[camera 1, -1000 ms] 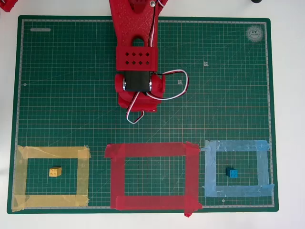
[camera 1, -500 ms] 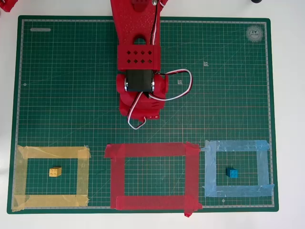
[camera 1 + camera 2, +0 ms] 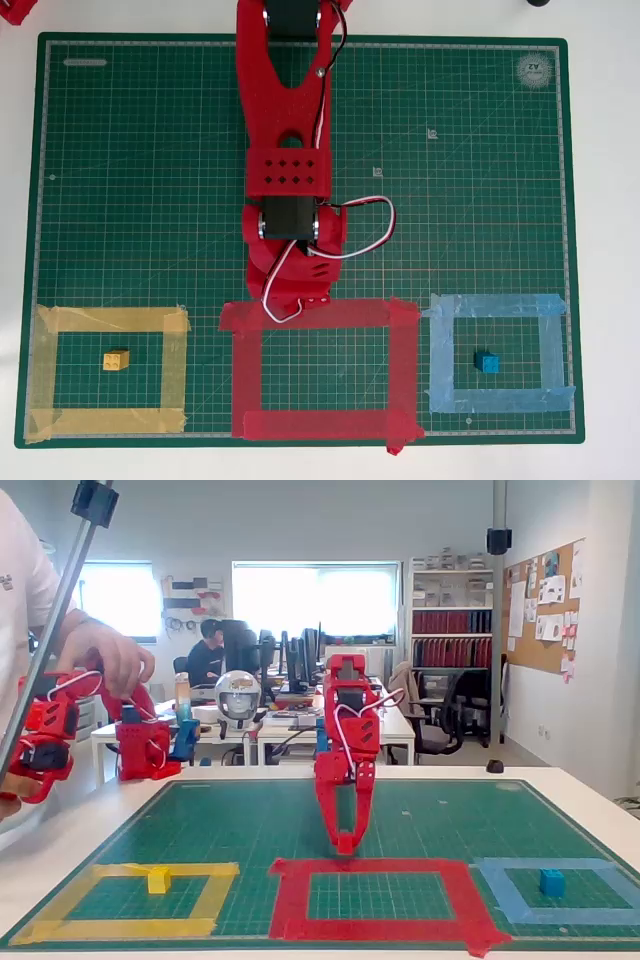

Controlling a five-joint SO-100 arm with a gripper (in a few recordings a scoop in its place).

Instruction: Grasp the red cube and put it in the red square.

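At the lower left of the overhead view, the yellow cube (image 3: 116, 360) sits inside the yellow tape frame (image 3: 45, 370). At the lower centre lies the red square (image 3: 400, 370), its inside bare green mat (image 3: 150, 200). The tool (image 3: 345, 846) hangs over the square's upper strip, its fingers drawn narrow to a point in the fixed view. The red cube is hard to tell apart from the red tips, but it is pinched there. Such a cube is likely light, stiff and smooth, best pinched across two flat opposite faces. At the lower right, the blue cube (image 3: 488, 363) rests in the light-blue tape frame (image 3: 555, 350).
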